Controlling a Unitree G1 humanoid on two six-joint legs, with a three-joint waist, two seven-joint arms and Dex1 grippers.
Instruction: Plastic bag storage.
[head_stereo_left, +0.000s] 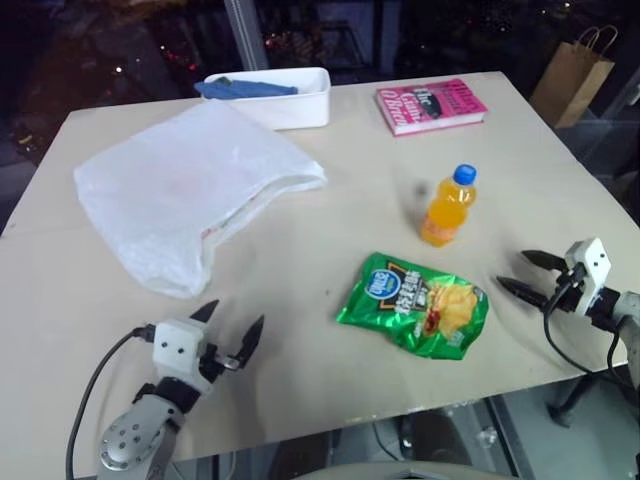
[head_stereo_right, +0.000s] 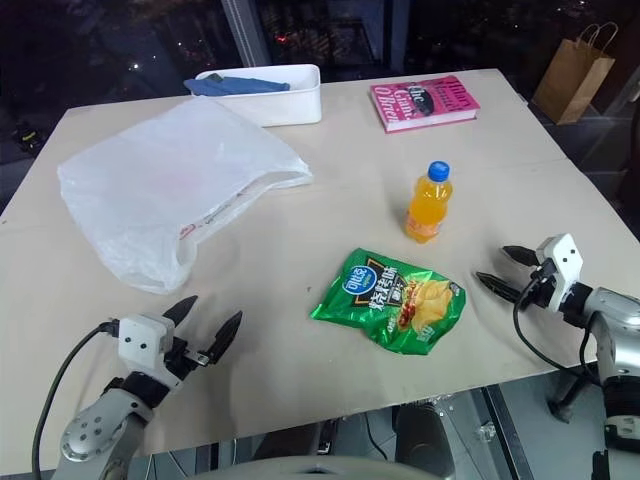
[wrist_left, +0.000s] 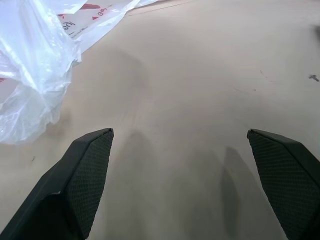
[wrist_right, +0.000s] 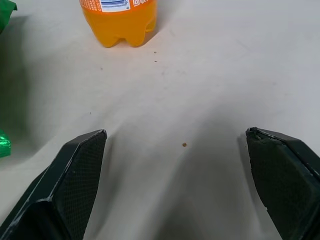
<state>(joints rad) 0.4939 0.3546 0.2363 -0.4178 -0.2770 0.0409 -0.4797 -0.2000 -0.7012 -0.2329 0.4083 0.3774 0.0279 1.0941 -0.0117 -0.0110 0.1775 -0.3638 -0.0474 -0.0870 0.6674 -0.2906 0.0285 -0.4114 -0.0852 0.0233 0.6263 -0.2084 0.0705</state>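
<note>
I see the plastic bag (head_stereo_left: 190, 185) lying flat and crumpled on the left half of the surface (head_stereo_left: 300, 330), reaching from near the left edge toward the middle, with its near end just ahead of my left pincer (head_stereo_left: 232, 328). That pincer hovers over the near left part of the surface, its black fingers (wrist_left: 85, 175) spread wide and empty, a little apart from the bag. My right pincer (head_stereo_left: 520, 274) sits at the right edge, also spread and holding nothing, well apart from the bag and pointing in toward the orange bottle (head_stereo_left: 448, 206).

The bag is thin, translucent white film, wrinkled, with red print along one hem that I cannot read. The pincer fingers have a fine dimpled texture on their inner pads. The bottle is clear plastic with orange drink, a blue cap and a label too small to read. Near the front edge lies a glossy green chips packet (head_stereo_left: 415, 305), puffed, with a blue round logo and writing I cannot make out. Toward the far edge stands a white rectangular tub (head_stereo_left: 285, 95) holding a blue cloth (head_stereo_left: 243, 88), and beside it a pink book (head_stereo_left: 430, 105) whose white title is unclear.
</note>
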